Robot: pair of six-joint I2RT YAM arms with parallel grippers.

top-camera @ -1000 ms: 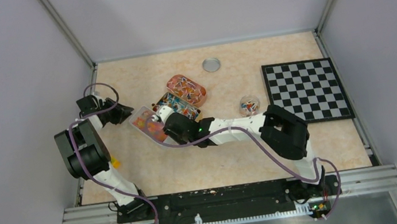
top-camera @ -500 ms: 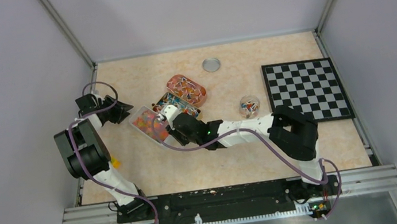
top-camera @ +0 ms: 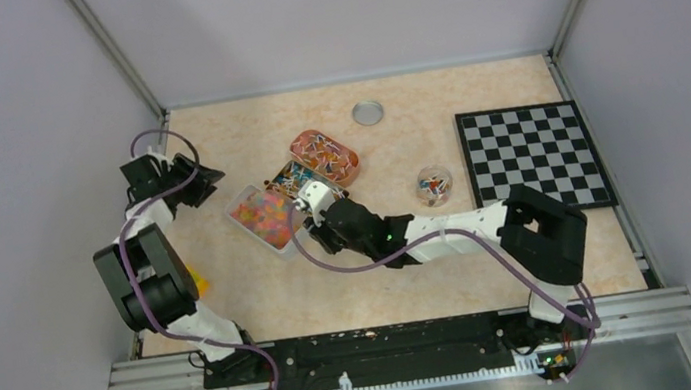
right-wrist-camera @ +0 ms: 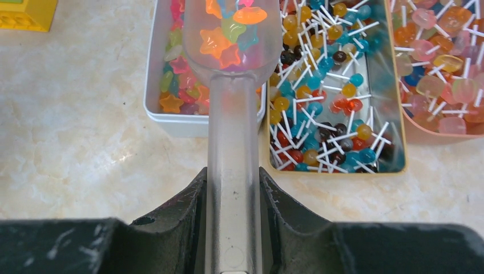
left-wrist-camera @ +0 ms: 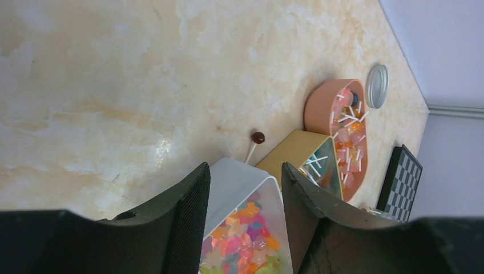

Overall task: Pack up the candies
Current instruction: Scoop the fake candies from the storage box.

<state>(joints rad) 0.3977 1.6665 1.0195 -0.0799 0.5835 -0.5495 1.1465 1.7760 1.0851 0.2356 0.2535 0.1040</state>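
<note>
pale marbled tabletop (top-camera: 256, 308) between plain lilac-grey walls (top-camera: 348, 13), aluminium posts (top-camera: 113, 54) at the corners

Colourful star candies (right-wrist-camera: 220, 43) in scoop (right-wrist-camera: 231, 125), white tray (right-wrist-camera: 153, 85).

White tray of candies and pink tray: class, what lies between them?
A yellow-edged tin of ball lollipops lies between the white tray and the pink tray; the right wrist view shows it.

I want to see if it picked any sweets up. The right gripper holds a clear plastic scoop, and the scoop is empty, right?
Not quite. The right gripper does hold the clear plastic scoop, but the scoop is not empty: colourful star-shaped gummy candies lie in its bowl. The right wrist view shows this.
</note>
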